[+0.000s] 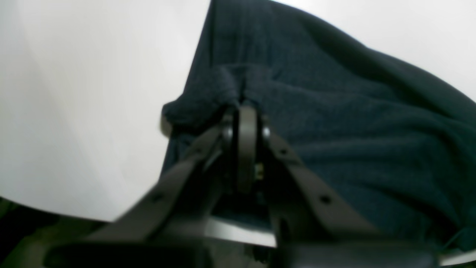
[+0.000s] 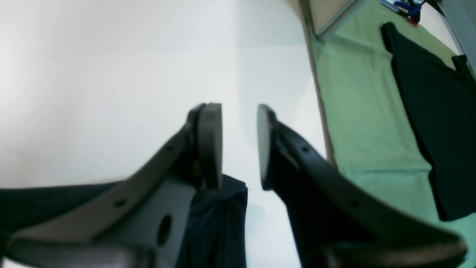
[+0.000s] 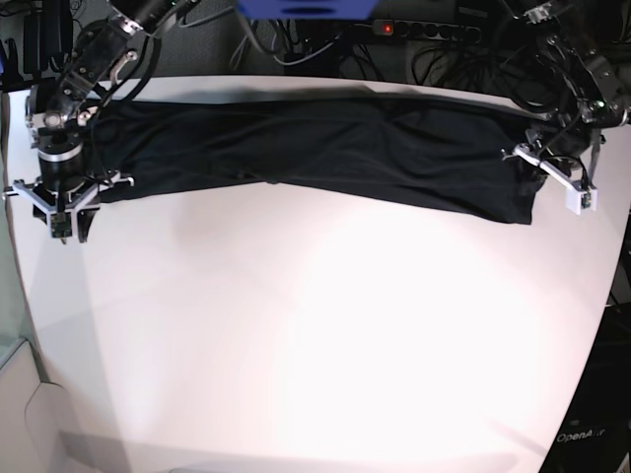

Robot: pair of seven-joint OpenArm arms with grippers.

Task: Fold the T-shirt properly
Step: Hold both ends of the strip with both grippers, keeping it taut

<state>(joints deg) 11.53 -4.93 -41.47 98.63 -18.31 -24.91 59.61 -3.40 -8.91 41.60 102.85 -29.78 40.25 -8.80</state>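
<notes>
I am seeing the T-shirt (image 3: 325, 148) lying as a long dark band across the far side of the white table (image 3: 325, 335), reaching from left to right. My left gripper (image 1: 245, 106) is clamping a bunch of the shirt's fabric at its right end, jaws pressed together on it. My right gripper (image 2: 240, 145) is hanging at the left end with its jaws apart, gripping nothing, cloth just below it.

Robotics lab: power strip (image 3: 426, 30), tangled cables (image 3: 296, 44).
</notes>
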